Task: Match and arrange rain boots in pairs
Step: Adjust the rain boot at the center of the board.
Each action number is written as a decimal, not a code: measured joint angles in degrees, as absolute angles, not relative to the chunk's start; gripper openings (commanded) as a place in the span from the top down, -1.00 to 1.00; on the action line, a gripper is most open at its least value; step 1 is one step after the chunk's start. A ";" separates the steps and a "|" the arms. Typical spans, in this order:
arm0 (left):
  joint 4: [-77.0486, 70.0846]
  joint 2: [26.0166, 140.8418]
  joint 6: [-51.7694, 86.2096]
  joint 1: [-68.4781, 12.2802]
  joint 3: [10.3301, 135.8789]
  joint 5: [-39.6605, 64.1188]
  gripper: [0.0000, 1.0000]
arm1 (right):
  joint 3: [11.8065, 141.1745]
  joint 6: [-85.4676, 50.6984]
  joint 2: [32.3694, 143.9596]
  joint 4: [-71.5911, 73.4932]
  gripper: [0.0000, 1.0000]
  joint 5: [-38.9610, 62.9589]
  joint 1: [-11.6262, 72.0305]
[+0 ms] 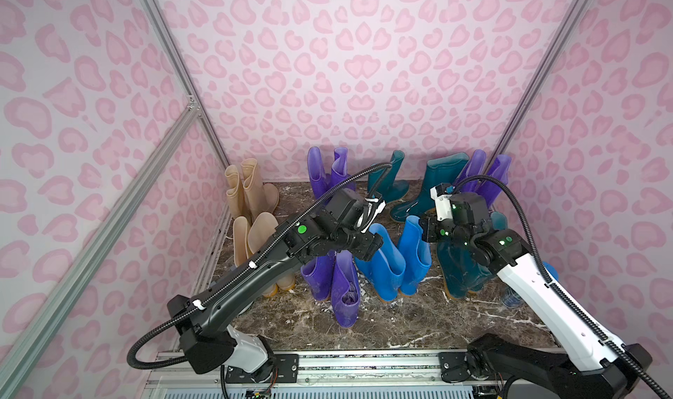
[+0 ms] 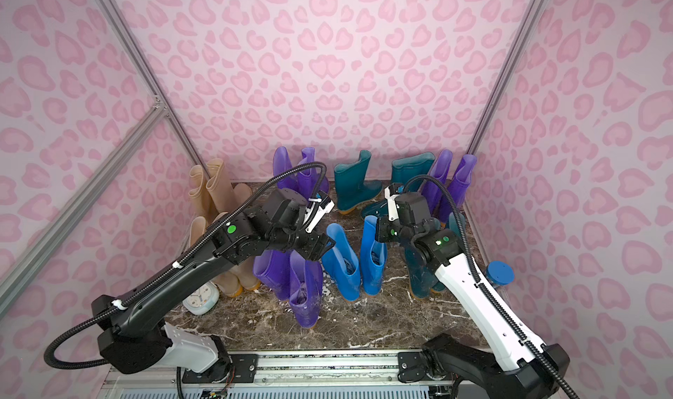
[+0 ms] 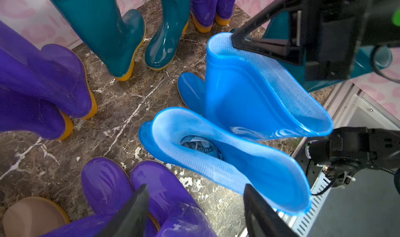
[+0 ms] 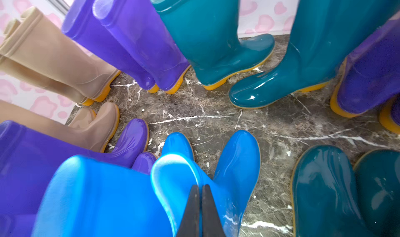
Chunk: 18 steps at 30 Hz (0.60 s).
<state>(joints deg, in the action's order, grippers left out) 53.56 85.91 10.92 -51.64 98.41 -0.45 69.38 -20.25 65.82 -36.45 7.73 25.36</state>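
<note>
Blue boots (image 1: 382, 269): we see them upright, side by side on the counter (image 1: 400, 324), between purple boots (image 1: 342, 288) and teal boots (image 1: 457, 273).
Right claw (image 4: 200, 187): fingers together, tips at one blue boot's rim.
Left claw (image 3: 195, 190): apart, empty, near the other blue boot's rim.

Left arm (image 1: 233, 295) is wearing black shell, green dot (image 1: 301, 229). Right arm (image 1: 542, 299) is wearing white shell, trailing ribbed black cable (image 1: 517, 211).
</note>
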 measured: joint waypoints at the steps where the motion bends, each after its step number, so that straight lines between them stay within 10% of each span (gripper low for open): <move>1: 54.37 87.46 12.51 -51.37 99.94 -0.58 -0.44 | 69.45 -19.81 65.82 -36.56 0.48 7.70 25.21; 8: 60.18 97.23 22.92 -51.31 111.28 -1.41 -0.47 | 69.47 -18.17 63.55 -36.69 -0.53 3.22 24.64; 18: 64.42 106.63 28.01 -51.48 121.05 -0.27 -0.54 | 67.68 -14.61 62.19 -35.48 -0.68 3.09 24.58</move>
<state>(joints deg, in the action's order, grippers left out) 64.42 106.63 28.01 -51.48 121.05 -0.27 67.68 -14.61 62.19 -35.48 3.09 24.58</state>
